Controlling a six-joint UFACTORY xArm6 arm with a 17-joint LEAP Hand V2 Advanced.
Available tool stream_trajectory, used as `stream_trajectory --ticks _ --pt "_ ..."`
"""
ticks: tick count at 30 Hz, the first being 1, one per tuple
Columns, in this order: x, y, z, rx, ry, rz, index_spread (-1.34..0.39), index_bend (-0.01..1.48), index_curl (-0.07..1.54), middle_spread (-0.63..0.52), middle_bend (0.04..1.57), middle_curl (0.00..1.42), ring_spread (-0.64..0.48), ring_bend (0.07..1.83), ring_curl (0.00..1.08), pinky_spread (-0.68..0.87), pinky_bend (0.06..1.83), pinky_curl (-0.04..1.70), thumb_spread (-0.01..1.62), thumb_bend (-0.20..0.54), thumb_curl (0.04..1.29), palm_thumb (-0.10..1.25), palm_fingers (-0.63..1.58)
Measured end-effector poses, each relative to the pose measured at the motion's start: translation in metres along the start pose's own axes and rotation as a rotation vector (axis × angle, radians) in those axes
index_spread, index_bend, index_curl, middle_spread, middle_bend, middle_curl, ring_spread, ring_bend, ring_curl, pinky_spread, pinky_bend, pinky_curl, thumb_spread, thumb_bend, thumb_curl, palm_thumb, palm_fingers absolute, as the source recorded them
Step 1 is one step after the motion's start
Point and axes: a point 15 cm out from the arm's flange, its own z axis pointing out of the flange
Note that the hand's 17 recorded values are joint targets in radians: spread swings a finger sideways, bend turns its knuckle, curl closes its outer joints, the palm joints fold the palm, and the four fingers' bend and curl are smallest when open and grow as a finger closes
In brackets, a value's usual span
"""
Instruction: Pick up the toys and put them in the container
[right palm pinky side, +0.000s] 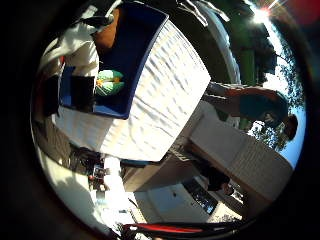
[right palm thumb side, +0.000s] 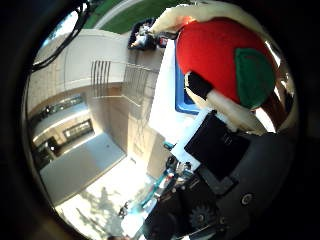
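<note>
In the right thumb side palm view a red plush toy (right palm thumb side: 225, 60) with a green patch fills the area close to the palm. My hand (right palm thumb side: 225, 150) has a black and white finger (right palm thumb side: 200, 85) curled across it, so it is shut on this toy. A corner of the blue container (right palm thumb side: 184, 98) shows just behind the toy. In the right little finger side palm view the blue container (right palm pinky side: 140, 45) stands on a white table (right palm pinky side: 175, 95). A green and white toy (right palm pinky side: 110, 83) lies inside it. White finger parts (right palm pinky side: 78, 50) reach in beside the container.
The white slatted table ends in an edge (right palm pinky side: 190, 135) beyond the container, with paving (right palm pinky side: 170, 200) below. A pale building wall and pavement (right palm thumb side: 85, 150) show beside the table in the thumb side view.
</note>
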Motion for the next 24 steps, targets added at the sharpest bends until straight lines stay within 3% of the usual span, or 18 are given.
stream_trajectory --ticks 4,7,8,9,12,14,24 --pt "0.001 -0.034 0.042 -0.037 -0.002 -0.001 -0.89 0.92 0.01 -0.27 0.95 1.13 -0.05 1.32 0.8 0.2 1.42 0.83 1.19 -0.034 0.6 0.87 0.61" --pt "-0.004 -0.04 0.059 -0.07 -0.002 -0.009 -0.55 0.88 0.05 -0.18 0.58 0.96 0.06 1.12 0.75 0.26 1.3 0.83 1.19 -0.03 0.57 0.84 0.03" --pt "-0.004 -0.038 0.062 -0.085 -0.003 -0.01 -0.5 0.87 0.05 -0.15 0.5 0.91 0.09 1.04 0.71 0.28 1.26 0.8 1.19 -0.03 0.57 0.84 -0.11" --pt "-0.004 -0.036 0.063 -0.095 -0.004 -0.011 -0.45 0.75 0.05 -0.07 0.34 0.8 0.16 0.87 0.61 0.33 1.21 0.73 1.19 -0.03 0.55 0.83 -0.26" --pt "-0.008 -0.026 0.066 -0.139 -0.029 -0.016 -0.45 0.59 0.04 0.02 0.16 0.67 0.24 0.67 0.48 0.38 1.11 0.65 1.18 -0.03 0.53 0.81 -0.29" --pt "-0.017 -0.026 0.065 -0.139 -0.068 -0.022 -0.44 0.51 0.04 0.06 0.13 0.61 0.27 0.59 0.43 0.4 1.04 0.61 1.18 -0.027 0.52 0.81 -0.26" --pt "-0.015 0.001 -0.002 0.014 -0.113 -0.057 -0.42 0.27 0.12 0.13 0.1 0.36 0.32 0.42 0.34 0.47 0.86 0.46 1.17 -0.024 0.48 0.81 -0.11"
